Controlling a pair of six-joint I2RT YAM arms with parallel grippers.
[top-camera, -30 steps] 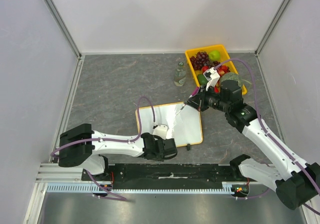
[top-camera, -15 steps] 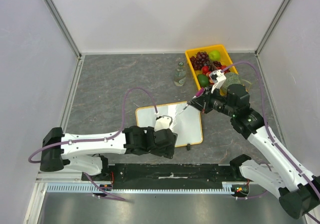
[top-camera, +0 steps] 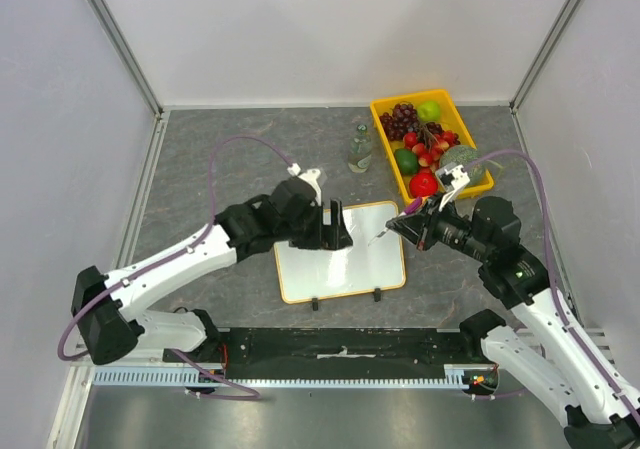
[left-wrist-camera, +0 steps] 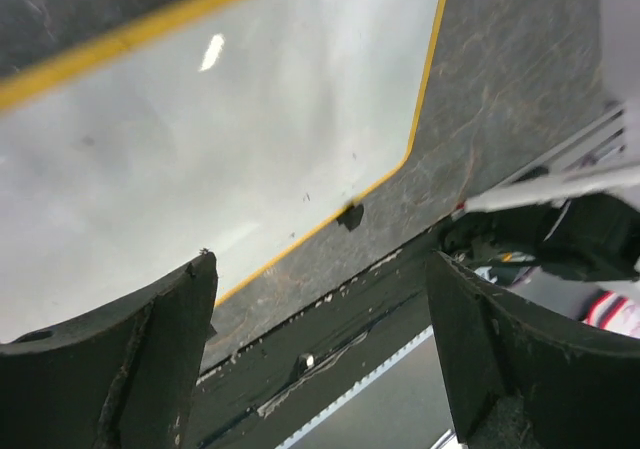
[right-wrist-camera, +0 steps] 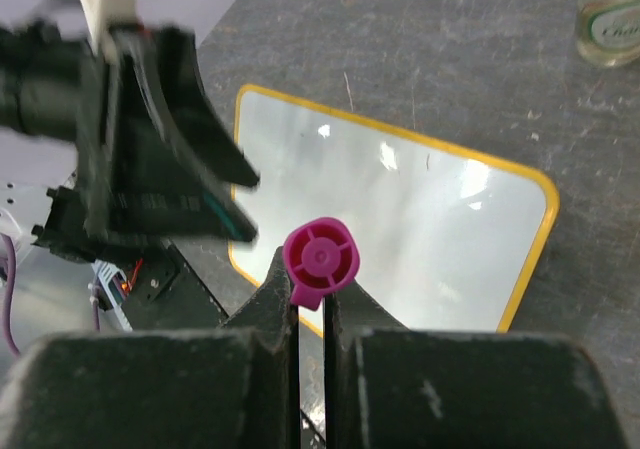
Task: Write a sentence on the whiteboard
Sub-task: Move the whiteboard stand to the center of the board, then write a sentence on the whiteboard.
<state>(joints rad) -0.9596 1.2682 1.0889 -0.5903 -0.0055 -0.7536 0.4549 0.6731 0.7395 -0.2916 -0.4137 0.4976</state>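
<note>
The whiteboard [top-camera: 345, 269] lies flat in front of the arms, white with a yellow rim and two black clips on its near edge. No sentence shows on it; its surface looks blank in the left wrist view [left-wrist-camera: 200, 139] and the right wrist view [right-wrist-camera: 400, 229]. My left gripper [top-camera: 338, 227] hovers open and empty over the board's far edge, its fingers [left-wrist-camera: 150, 349] spread wide. My right gripper [top-camera: 410, 219] is shut on a marker [top-camera: 393, 229] with a magenta end [right-wrist-camera: 320, 257]. The marker's tip points at the board's middle.
A yellow fruit tray [top-camera: 381, 121] with grapes, strawberries and other fruit stands at the back right, just behind my right wrist. A small clear bottle [top-camera: 360, 149] stands left of it and shows in the right wrist view [right-wrist-camera: 610, 24]. A black rail [top-camera: 340, 344] runs along the near edge.
My left arm has swung from the board's near edge up and back to its far edge. My right gripper has drawn back to the right with the marker.
</note>
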